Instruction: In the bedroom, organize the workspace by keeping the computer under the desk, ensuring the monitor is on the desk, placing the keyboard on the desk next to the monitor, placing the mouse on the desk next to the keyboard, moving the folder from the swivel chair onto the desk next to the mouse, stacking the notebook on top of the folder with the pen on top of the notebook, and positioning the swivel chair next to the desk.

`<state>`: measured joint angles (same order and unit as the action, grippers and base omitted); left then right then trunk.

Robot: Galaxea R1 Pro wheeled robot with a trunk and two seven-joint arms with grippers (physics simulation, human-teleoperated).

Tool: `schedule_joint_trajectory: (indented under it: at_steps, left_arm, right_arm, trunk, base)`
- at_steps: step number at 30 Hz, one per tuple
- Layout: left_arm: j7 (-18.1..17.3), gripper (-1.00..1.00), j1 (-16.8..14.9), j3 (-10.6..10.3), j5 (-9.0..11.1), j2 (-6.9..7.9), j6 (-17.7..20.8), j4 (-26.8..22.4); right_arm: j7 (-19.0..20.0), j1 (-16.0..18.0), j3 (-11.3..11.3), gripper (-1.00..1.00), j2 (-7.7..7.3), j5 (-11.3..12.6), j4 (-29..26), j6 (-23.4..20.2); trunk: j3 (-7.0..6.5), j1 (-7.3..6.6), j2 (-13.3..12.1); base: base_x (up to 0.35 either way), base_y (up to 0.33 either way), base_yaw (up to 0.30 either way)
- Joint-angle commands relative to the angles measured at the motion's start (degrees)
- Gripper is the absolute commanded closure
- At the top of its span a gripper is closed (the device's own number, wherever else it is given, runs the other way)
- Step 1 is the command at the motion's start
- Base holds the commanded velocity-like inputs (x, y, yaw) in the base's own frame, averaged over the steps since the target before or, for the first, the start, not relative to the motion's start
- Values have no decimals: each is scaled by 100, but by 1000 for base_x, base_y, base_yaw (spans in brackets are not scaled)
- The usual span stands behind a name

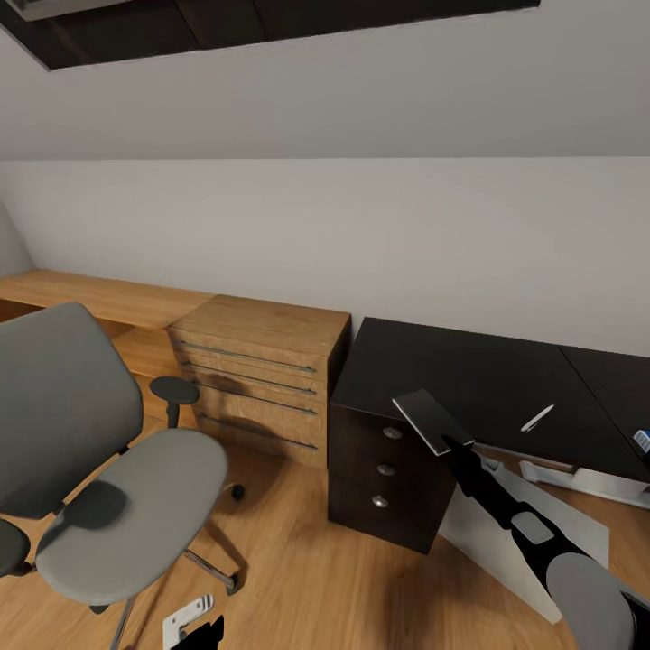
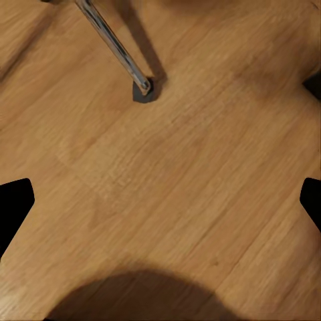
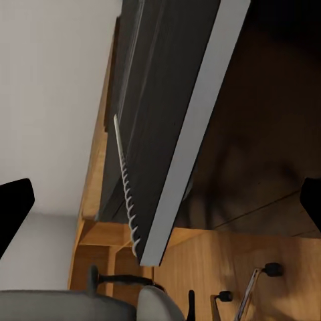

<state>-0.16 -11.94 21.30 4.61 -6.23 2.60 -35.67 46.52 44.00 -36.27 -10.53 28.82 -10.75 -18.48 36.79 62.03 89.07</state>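
Note:
My right gripper is open around the notebook, a thin dark-grey book tilted above the front corner of the black desk. Up close, the notebook shows its spiral binding and white page edges. The white pen lies on the desk further right. The grey swivel chair stands at the left, apart from the desk, its seat bare. A light-grey box, the computer, sits low beside the drawer unit. My left gripper hangs open over the floor. Monitor, keyboard, mouse and folder are out of view.
A light-wood drawer chest stands between the chair and the desk's black three-drawer unit. A chrome chair leg with its castor lies near my left gripper. Something small and blue sits on the desk at the right edge.

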Motion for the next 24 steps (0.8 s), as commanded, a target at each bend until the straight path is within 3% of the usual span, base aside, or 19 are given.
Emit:
schedule_joint_trajectory:
  at_steps: [1, 24]
  left_arm:
    - [-2, -100, -2, 15, 49, -6, 13, -9]
    - [6, -100, -2, 15, 48, -9, -49, -1]
  right_arm:
    - [9, 3, -3, -100, -2, 45, 1, -50]
    - [7, 3, -3, -100, -8, 45, 1, -50]
  trunk:
    - [5, 0, 3]
    - [5, 0, 3]
  base:
    - [6, 0, 0]
    - [42, 29, 0]
